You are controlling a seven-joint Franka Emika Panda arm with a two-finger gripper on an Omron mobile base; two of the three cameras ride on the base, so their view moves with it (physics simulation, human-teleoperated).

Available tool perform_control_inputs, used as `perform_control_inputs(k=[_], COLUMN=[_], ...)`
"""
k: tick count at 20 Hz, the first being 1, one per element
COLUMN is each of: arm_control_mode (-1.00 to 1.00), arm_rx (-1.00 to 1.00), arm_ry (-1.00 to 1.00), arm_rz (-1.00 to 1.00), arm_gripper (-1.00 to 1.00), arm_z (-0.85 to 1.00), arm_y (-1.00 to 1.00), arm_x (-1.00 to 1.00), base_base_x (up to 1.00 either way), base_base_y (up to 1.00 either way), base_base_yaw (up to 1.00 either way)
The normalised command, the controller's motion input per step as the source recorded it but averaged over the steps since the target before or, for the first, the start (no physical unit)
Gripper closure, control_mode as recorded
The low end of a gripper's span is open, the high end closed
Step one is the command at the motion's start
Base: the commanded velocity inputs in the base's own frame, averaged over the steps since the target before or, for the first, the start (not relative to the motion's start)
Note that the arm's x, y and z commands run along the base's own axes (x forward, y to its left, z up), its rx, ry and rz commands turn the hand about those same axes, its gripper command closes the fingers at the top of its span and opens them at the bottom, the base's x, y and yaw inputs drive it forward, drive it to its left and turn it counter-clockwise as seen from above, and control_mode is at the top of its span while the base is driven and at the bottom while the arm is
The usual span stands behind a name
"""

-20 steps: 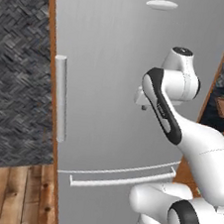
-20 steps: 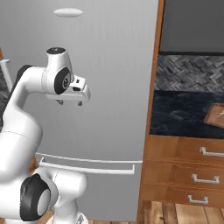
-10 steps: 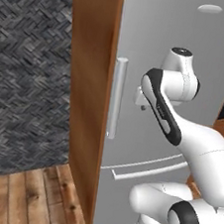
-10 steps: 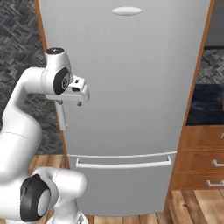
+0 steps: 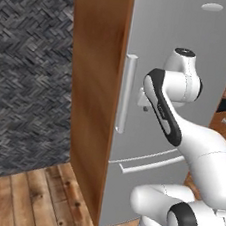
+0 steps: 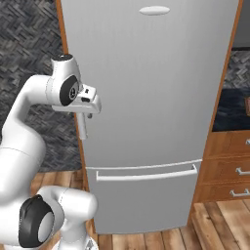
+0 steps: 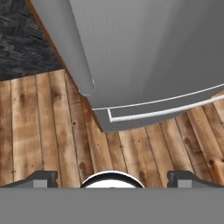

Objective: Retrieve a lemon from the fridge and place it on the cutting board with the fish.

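Observation:
The silver-grey fridge [image 5: 180, 38] [image 6: 156, 73] [image 7: 153, 52] stands shut, so the lemon is hidden. Its vertical handle [image 5: 126, 94] [image 6: 82, 128] [image 7: 65, 39] runs down the door's left edge, and the drawer bar handle [image 5: 151, 163] [image 6: 146, 174] [image 7: 162, 111] lies below. My gripper [image 5: 143, 101] [image 6: 88, 111] [image 7: 113, 177] hangs open and holds nothing, pointing down, just in front of the door and close to the right of the vertical handle. A reddish-brown sliver, probably the cutting board [image 6: 247, 105], shows at the right edge on the dark counter.
The fridge's wood-brown side panel [image 5: 94, 82] faces left. A dark herringbone wall [image 5: 24, 73] stands behind it. Wooden drawers [image 6: 229, 166] adjoin the fridge on the right. Plank floor [image 7: 52, 131] spreads in front and to the left.
The whole picture has shifted: the base has moved left, so the fridge now sits further right and its wood side shows. The arm keeps its pose and the gripper stays open.

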Motion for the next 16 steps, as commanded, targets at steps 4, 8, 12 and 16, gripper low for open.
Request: perform_control_inputs(k=[4,8,12,16], arm_control_mode=[1.0,-1.0,-1.0,-1.0], arm_rx=[0.0,0.0,0.01,0.05], arm_ry=[0.0,0.01,-0.06,-0.29], arm_rz=[0.0,0.0,0.0,0.06], arm_gripper=[-1.0,-1.0,-1.0,-1.0], arm_z=[0.0,-0.01,-0.06,-0.23], arm_y=[0.0,0.1,0.01,0.08], arm_x=[0.0,0.0,0.12,0.3], base_base_x=[0.0,0.0,0.0,0.0], base_base_y=[0.36,0.18,0.0,0.0], base_base_yaw=[0.0,0.0,0.0,0.0])
